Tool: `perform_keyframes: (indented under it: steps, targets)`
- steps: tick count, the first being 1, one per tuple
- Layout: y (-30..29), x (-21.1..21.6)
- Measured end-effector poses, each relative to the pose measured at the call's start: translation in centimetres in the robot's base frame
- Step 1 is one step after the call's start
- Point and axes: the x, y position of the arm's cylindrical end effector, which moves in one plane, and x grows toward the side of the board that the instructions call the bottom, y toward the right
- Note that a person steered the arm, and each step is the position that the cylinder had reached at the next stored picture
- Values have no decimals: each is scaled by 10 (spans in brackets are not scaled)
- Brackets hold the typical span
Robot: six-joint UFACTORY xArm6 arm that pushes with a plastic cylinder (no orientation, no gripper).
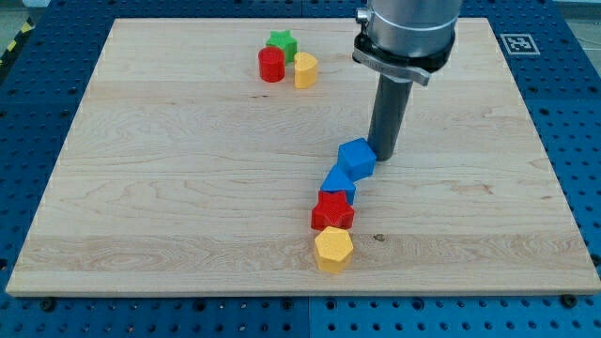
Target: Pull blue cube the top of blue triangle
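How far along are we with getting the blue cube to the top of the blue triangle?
Mostly there, it seems. The blue cube already sits at the upper edge of the blue triangle, apparently touching it, slightly toward the view's right. In hand: my tip is right beside the cube on the view's right, seemingly in contact. Left: perhaps a small nudge toward the view's left to centre it above the triangle.

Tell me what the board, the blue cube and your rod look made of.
Board: pale wood, matte, with visible grain lines. Blue cube: probably plastic, uniform colour with a soft sheen on its faces. Rod: dark and smooth, likely metal or hard plastic; I cannot tell which. My tip stands just right of the cube.
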Motion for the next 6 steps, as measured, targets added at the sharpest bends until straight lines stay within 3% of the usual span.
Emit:
perform_keyframes:
  steps: [3, 4, 5, 6]
  targets:
    - [22, 7]
    - [28, 31]
    - [16, 42]
    - [-14, 23]
